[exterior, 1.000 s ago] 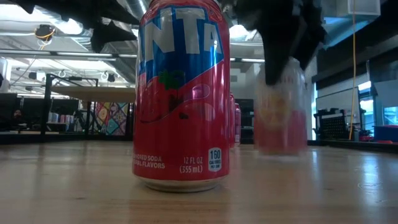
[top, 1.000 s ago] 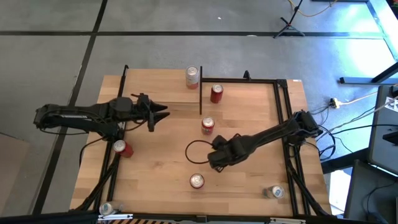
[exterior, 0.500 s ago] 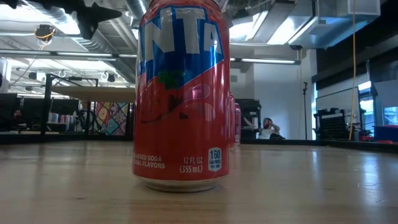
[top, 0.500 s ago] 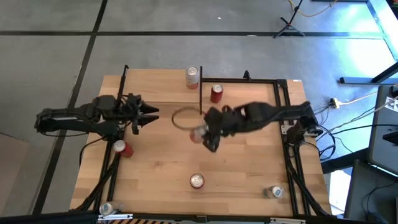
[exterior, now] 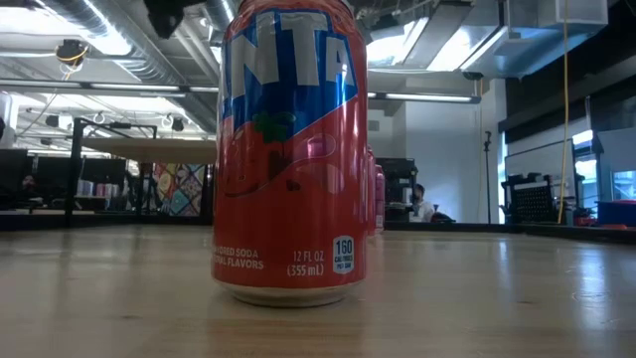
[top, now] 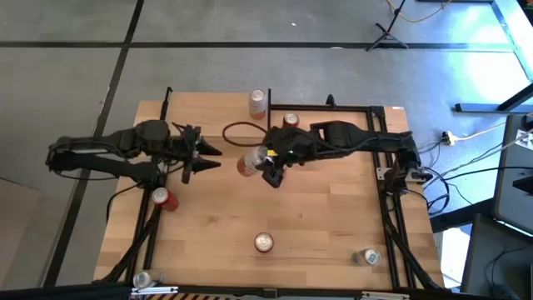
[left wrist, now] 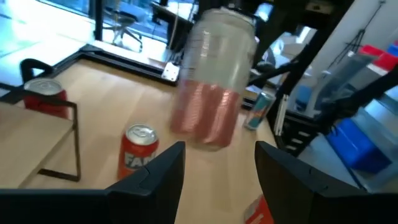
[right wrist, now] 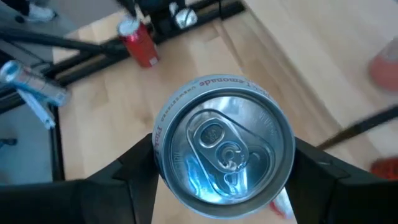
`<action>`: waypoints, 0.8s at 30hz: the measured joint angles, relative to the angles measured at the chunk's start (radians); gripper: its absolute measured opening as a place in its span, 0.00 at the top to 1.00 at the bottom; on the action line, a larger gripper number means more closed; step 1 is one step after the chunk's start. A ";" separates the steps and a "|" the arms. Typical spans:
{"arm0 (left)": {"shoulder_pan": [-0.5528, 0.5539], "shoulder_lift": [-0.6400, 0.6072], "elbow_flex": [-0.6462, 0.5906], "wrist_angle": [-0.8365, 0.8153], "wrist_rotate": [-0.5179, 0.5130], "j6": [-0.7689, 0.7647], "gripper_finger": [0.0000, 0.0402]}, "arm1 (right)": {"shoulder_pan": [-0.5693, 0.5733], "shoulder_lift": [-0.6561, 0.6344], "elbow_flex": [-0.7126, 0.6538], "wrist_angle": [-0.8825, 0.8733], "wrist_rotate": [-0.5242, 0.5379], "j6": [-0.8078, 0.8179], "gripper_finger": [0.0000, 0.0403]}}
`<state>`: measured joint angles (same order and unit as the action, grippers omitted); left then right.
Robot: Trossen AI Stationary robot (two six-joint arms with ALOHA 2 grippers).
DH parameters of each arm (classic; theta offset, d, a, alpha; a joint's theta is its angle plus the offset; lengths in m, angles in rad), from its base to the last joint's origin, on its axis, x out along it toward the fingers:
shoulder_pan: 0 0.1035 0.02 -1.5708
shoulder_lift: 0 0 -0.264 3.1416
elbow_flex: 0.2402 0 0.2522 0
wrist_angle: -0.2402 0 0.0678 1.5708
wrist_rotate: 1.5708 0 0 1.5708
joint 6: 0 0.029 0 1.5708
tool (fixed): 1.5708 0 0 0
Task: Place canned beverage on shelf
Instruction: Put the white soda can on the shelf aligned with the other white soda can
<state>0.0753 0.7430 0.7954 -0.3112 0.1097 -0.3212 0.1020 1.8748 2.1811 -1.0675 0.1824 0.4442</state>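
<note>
My right gripper [top: 265, 164] is shut on a can with a silver top and a pink lower half [top: 248, 161], held in the air over the table's middle, in front of the shelf [top: 350, 125]. The can also shows in the left wrist view [left wrist: 214, 81] and the right wrist view [right wrist: 224, 146]. A white-and-pink can [top: 290, 120] stands on the shelf's far right corner. My left gripper [top: 208, 156] is open and empty, left of the held can, with its fingers pointing at it. My right gripper pinches the can between its two fingers, one on each side of the can's wall [right wrist: 163, 171] just below the top rim. The fingers come from the can's top end and run along its sides. The can is lifted clear of the table and slightly tilted.
A red Fanta can [top: 263, 242] stands near the front edge and fills the low view [exterior: 288, 149]. Other cans stand at the far edge [top: 258, 102], the left [top: 164, 197] and the front corners [top: 366, 257] [top: 143, 279]. A black cable loop [top: 241, 129] hangs by the right arm.
My right gripper has carried the can up from just above the table's near middle, out of the low view, toward the far edge and the left. The can now hangs higher, close to my left gripper.
</note>
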 joint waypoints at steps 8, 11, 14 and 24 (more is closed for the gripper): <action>0.000 0.131 0.041 0.016 0.026 0.017 0.53 | 0.000 0.007 0.000 0.073 0.026 -0.071 0.38; 0.000 0.142 0.041 0.021 0.035 0.016 0.57 | 0.000 0.007 -0.001 0.071 0.026 -0.084 0.38; 0.000 0.139 0.041 0.045 0.039 0.015 0.64 | 0.000 0.007 -0.001 0.069 0.026 -0.084 0.38; 0.001 0.155 0.041 0.053 0.031 0.093 0.90 | 0.000 0.007 -0.001 0.097 0.030 -0.087 0.38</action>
<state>0.0761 0.8980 0.8364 -0.2585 0.1409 -0.2283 0.1024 1.8822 2.1803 -0.9706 0.2127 0.3572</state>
